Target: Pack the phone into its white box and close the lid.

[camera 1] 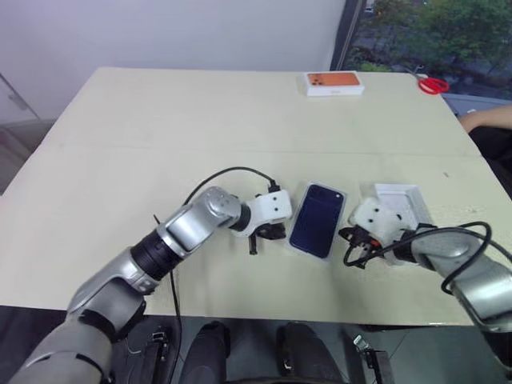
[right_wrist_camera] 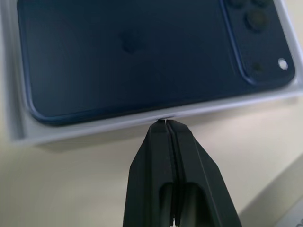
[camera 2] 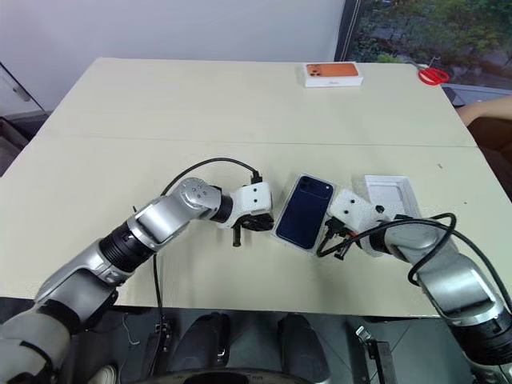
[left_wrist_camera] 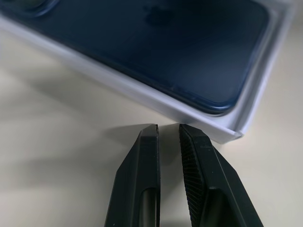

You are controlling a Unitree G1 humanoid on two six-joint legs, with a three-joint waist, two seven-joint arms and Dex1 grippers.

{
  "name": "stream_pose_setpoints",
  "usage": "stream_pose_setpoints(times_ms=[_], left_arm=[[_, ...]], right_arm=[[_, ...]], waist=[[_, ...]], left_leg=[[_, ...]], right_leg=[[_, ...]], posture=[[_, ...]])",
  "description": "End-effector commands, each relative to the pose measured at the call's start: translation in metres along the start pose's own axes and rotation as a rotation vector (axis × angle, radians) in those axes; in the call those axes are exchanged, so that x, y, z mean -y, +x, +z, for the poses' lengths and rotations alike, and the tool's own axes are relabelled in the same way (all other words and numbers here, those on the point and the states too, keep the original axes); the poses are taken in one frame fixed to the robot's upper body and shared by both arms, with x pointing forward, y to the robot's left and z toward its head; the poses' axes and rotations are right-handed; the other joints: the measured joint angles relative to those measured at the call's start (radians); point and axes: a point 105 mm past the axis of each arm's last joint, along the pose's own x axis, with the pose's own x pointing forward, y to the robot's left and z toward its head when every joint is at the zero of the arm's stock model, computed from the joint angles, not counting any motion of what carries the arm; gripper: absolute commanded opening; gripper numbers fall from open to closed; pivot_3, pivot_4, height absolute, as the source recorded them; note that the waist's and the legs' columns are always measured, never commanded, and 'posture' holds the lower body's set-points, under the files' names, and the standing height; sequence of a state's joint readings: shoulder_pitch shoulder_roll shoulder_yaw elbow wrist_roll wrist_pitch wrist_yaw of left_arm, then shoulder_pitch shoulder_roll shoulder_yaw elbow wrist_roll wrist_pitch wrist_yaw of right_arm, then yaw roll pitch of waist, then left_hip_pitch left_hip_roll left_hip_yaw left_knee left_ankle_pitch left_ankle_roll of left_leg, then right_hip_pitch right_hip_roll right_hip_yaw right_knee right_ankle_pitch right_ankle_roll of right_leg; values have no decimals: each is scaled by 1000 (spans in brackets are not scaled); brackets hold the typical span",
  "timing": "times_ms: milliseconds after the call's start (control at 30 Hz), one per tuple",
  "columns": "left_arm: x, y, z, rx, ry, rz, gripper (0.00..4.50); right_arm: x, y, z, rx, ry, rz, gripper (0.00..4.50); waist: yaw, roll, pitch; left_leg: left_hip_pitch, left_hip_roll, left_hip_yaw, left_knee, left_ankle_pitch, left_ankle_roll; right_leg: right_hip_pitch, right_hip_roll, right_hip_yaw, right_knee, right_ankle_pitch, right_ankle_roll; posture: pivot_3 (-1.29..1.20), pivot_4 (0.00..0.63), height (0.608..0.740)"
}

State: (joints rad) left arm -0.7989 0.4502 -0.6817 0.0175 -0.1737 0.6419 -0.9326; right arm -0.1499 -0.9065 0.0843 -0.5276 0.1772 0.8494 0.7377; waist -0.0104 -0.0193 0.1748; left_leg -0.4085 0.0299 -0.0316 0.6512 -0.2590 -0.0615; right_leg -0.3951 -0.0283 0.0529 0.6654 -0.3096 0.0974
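both grippers sit low on the table, flanking the white box, where the phone lies back up. left gripper has its fingers nearly together with a thin gap, empty, beside the box's corner. right gripper is pressed together, tips at the box's long wall. lid lies open-side up just beyond the right gripper.

The white box with the phone stands between both grippers, just ahead of their jaws. The lid blocks beyond the right gripper. Behind the left gripper, the counter is free.
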Motion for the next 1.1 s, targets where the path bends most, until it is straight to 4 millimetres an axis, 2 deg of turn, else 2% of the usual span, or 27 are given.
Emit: stream_pose_setpoints(times_ms=[33,133,300,500,667,800,900,1000,1067,1100], left_arm=[[12,5,7,11,33,-73,773],[20,11,19,65,-35,-121,773],[26,17,18,38,-21,-136,773],[21,18,17,29,-43,-111,773],[16,9,17,42,-50,-90,773],[9,-15,16,106,-85,-51,773],[7,-39,16,174,-90,-32,710],[5,-51,8,183,-77,1,710],[5,-62,-1,184,-50,20,710],[5,-66,-3,190,-21,30,710]], right_arm=[[1,3,11,34,-25,-12,0],[7,5,9,19,-29,-23,0],[13,4,5,0,-37,-27,0],[16,1,3,-8,-43,-23,0],[23,-6,1,-27,-71,-59,0],[40,-27,9,-6,-23,-97,0],[44,-42,15,8,53,-91,881],[44,-48,18,8,73,-96,2353],[59,-51,6,-68,228,-164,3396],[63,-52,3,-84,281,-182,3771]], waist=[[-1,0,0],[0,0,0],[-1,0,0],[0,1,0],[-1,1,0],[-5,1,0],[-5,1,0],[-2,2,0],[-2,2,0],[-2,2,0]], left_leg=[[0,0,0,0,0,0],[0,0,0,0,0,0],[0,0,0,1,0,1],[1,0,0,1,0,1],[1,0,0,1,0,1],[1,0,0,1,0,1],[1,2,0,0,0,1],[1,2,-1,0,0,1],[1,1,0,1,0,1],[1,1,0,1,0,1]], right_leg=[[0,0,0,0,0,0],[0,0,0,0,0,0],[1,0,0,0,0,0],[1,0,0,0,0,0],[1,0,0,0,0,0],[1,0,0,1,0,0],[0,1,0,2,0,0],[1,1,0,2,0,0],[1,0,0,1,0,0],[1,0,0,1,0,0]], posture=[[0,150,740],[0,150,740],[0,150,740],[0,150,740],[0,150,740],[0,150,740],[0,150,740],[0,150,740],[0,150,740],[0,150,740]])
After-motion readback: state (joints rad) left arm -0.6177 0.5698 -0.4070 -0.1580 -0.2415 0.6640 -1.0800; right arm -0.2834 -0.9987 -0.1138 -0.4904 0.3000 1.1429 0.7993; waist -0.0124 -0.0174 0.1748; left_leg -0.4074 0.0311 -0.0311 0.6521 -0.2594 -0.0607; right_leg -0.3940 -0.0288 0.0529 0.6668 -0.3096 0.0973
